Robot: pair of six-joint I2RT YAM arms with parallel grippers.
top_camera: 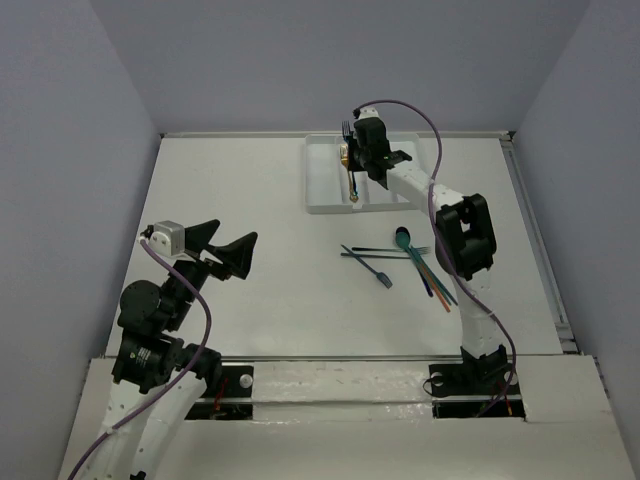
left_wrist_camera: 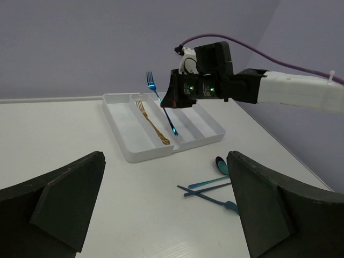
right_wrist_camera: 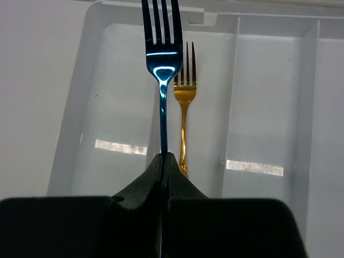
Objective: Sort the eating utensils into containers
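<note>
Right wrist view: right end effector (right_wrist_camera: 163,157) pinches blue fork (right_wrist_camera: 163,65) above gold fork (right_wrist_camera: 184,95) in tray (right_wrist_camera: 113,107).

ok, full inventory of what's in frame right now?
tray: 1, white, far side of the table, split into long compartments
gold fork: 1, gold, lying in a tray compartment
blue fork: 1, blue, held above the tray, close over the gold fork
loose utensils: roughly five, overlapping so the count is uncertain; teal, blue, one red-orange; on the table nearer than the tray, beside the right arm
table: 1, white
cables: 2, purple, one along each arm
arms: 2, white and black, bases at the near edge
left fingers: black, open, empty, over the table's left side
right fingers: black, shut on the blue fork's handle
</note>
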